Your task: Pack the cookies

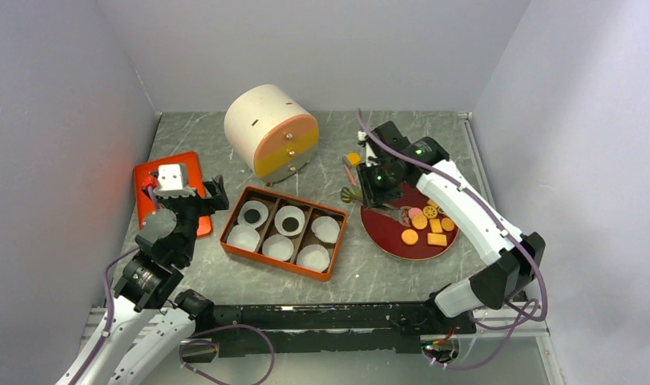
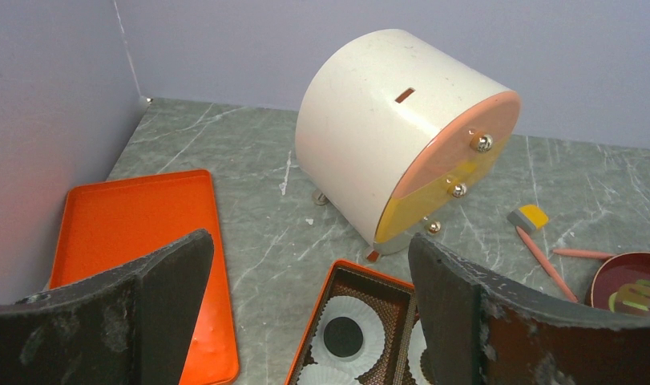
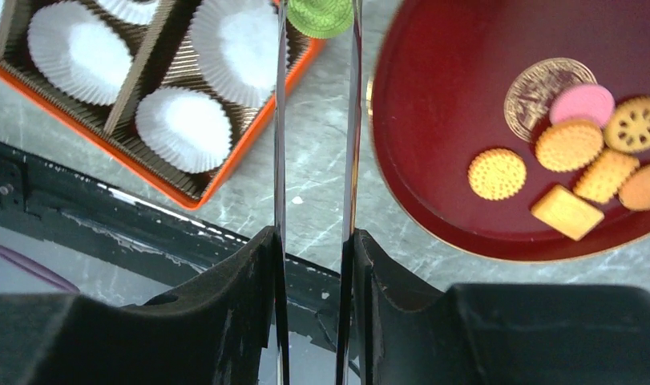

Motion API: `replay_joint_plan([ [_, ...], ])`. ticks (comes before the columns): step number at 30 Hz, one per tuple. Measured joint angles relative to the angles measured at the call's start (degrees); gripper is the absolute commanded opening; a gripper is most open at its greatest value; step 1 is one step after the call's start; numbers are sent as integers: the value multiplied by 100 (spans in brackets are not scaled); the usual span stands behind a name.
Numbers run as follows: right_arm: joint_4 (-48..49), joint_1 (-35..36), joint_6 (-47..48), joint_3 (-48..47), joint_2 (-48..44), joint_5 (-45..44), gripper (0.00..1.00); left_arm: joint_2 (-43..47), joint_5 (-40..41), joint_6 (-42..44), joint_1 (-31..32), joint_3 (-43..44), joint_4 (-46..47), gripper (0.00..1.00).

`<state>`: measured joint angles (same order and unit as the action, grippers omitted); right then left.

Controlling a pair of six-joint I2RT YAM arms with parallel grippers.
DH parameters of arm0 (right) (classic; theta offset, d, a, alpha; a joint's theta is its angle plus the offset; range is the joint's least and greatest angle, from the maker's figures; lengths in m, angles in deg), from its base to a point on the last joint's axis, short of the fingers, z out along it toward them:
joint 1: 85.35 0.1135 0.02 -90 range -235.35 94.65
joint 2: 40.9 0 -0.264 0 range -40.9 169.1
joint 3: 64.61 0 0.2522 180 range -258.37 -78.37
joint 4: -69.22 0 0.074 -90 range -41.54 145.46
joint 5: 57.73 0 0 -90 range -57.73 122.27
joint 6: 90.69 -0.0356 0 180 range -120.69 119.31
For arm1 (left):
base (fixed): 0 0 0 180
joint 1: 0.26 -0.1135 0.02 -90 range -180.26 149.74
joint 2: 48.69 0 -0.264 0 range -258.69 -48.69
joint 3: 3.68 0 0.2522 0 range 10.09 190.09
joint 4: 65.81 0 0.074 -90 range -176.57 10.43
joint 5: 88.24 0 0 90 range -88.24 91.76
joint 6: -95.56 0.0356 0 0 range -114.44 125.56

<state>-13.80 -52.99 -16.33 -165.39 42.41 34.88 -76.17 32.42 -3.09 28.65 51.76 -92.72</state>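
An orange box [image 1: 331, 273] with white paper cups sits mid-table; two back cups each hold a black cookie [image 1: 252, 215]. Several orange, yellow, pink and brown cookies [image 1: 424, 224] lie on a dark red plate [image 1: 385, 233] to its right. My right gripper [image 3: 315, 239] is shut on thin metal tongs [image 3: 279, 120], whose tips pinch a green cookie [image 3: 320, 16] between the box's corner [image 3: 225, 170] and the plate [image 3: 450, 104]. The pink cookie [image 3: 582, 104] and a yellow square [image 3: 568, 212] lie on the plate. My left gripper [image 2: 309, 245] is open and empty above the orange lid's right edge.
A cream drum-shaped container [image 1: 269, 128] with a pink and yellow front stands behind the box. An orange lid [image 1: 145, 196] lies at the left wall. Pink sticks and a small yellow block [image 2: 528, 216] lie near the plate's far side. Grey walls close in on three sides.
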Motion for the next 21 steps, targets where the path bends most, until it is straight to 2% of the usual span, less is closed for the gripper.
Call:
replay_joint_plan([
  [7,131,743,-4,-140,339,68,32,-50,-28,0,0,0,-2,96],
  [21,122,1331,31,-129,758,90,33,-50,-48,0,0,0,-2,96],
])
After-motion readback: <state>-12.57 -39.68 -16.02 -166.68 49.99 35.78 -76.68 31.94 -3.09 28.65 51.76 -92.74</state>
